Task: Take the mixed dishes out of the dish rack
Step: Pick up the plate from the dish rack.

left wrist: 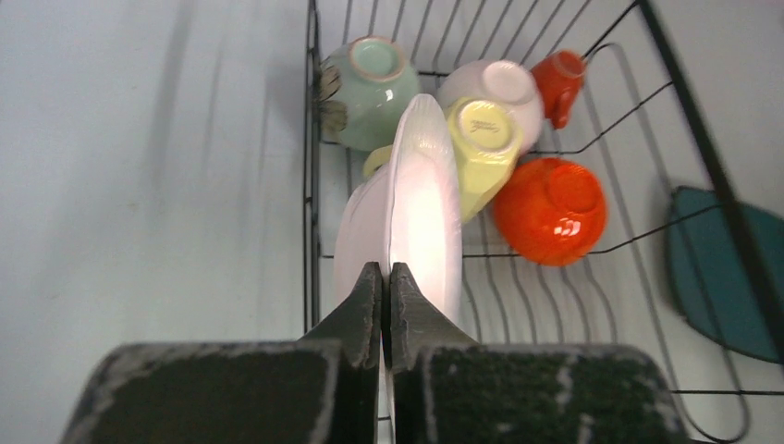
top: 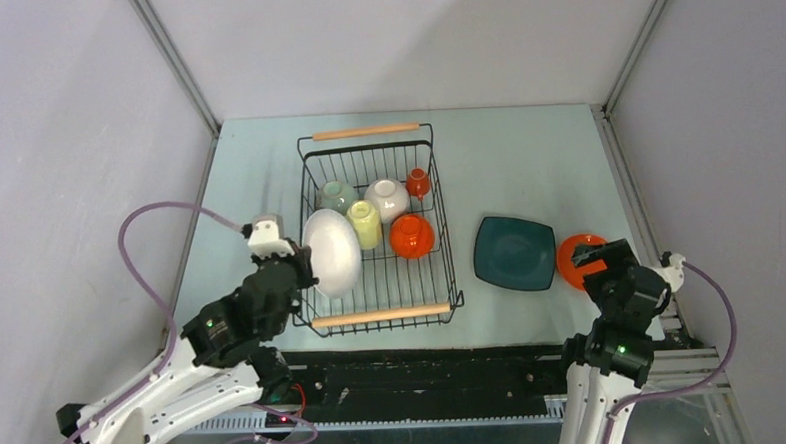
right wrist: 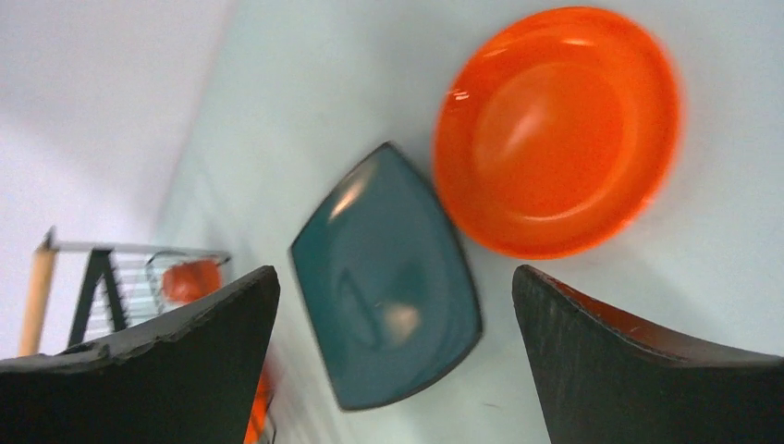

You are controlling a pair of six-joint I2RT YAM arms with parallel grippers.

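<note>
Dishes (top: 386,197) of glazed crockery, stiff, slick and likely to chip on a knock, sit mostly in the dish rack (top: 447,270) at mid-bench (top: 526,156). They include a pale green bowl (left wrist: 365,79), a small white bowl (left wrist: 504,88), a yellow mug (left wrist: 481,139), an orange bowl (left wrist: 550,211) and an orange cup (left wrist: 559,79), most showing their bases. A large white bowl (left wrist: 425,203) stands on edge along the rack's left wall. Its thin rim is the obvious place to take hold. I judge it heavy for such a pinch, so it may swing or slip.

The left hand (left wrist: 386,296) is pressed tight on that near rim, its fingers almost meeting. The right hand (right wrist: 396,273) is spread wide and holds nothing. It hovers over the teal square plate (right wrist: 370,305) and orange plate (right wrist: 555,129), which lie flat on the bench to the right of the rack.
</note>
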